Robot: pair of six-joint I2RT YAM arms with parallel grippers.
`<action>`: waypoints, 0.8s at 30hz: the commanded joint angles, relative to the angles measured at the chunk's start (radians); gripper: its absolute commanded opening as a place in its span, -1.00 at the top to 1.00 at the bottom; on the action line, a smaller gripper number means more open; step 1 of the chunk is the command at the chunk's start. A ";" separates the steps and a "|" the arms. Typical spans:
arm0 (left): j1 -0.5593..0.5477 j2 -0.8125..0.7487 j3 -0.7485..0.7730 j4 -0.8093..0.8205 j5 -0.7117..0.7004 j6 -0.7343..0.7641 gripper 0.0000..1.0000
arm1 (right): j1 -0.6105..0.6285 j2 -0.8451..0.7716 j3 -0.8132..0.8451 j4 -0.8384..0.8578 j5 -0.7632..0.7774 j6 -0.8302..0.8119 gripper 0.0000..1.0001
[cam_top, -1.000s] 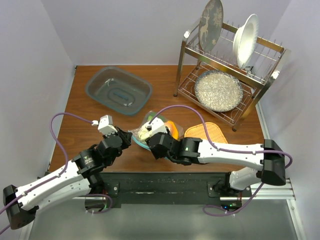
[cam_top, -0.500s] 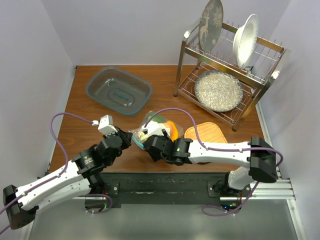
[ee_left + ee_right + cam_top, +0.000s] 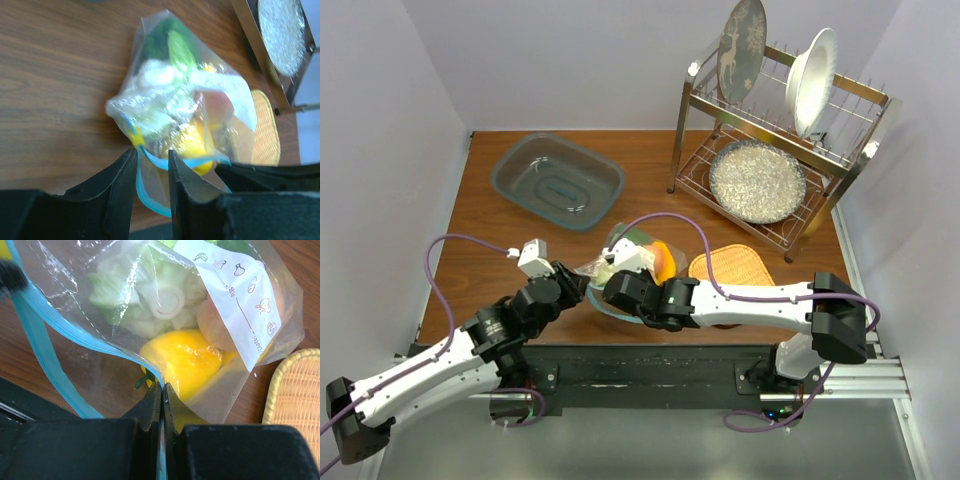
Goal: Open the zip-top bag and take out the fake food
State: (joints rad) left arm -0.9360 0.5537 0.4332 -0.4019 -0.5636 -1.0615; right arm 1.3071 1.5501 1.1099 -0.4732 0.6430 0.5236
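From the left wrist, we are seeing the zip-top bag (image 3: pixel 175 100) lying on the wooden table (image 3: pixel 50 75), with the fake food (image 3: pixel 192 142) sitting inside it. The left gripper (image 3: pixel 152 152) is standing slightly parted, the teal zip strip (image 3: pixel 159 163) running between its jaws without filling the gap. From the right wrist, we are watching the right gripper (image 3: pixel 162 388) clenching on the bag's teal-edged lip, just in front of a yellow pepper (image 3: pixel 182 360), with a leafy green vegetable and a white label (image 3: pixel 240 295) beyond. From above, we are finding the bag between both grippers near the table's front edge, just beside a woven mat (image 3: pixel 740 265) and close to the grey tub (image 3: pixel 557 181).
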 commanded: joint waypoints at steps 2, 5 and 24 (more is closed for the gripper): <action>0.003 -0.067 0.012 -0.030 0.187 0.050 0.27 | 0.007 -0.022 0.051 0.123 0.018 0.047 1.00; 0.003 -0.100 0.042 -0.035 0.250 0.116 0.28 | 0.007 -0.015 0.070 0.133 0.053 0.064 1.00; -0.107 0.237 -0.088 0.429 0.220 0.146 0.31 | 0.007 -0.027 0.139 0.021 0.078 0.164 1.00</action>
State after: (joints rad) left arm -1.0130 0.7197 0.3805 -0.1886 -0.2733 -0.8948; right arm 1.3090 1.5520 1.2533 -0.4370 0.6720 0.6193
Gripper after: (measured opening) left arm 0.324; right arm 0.014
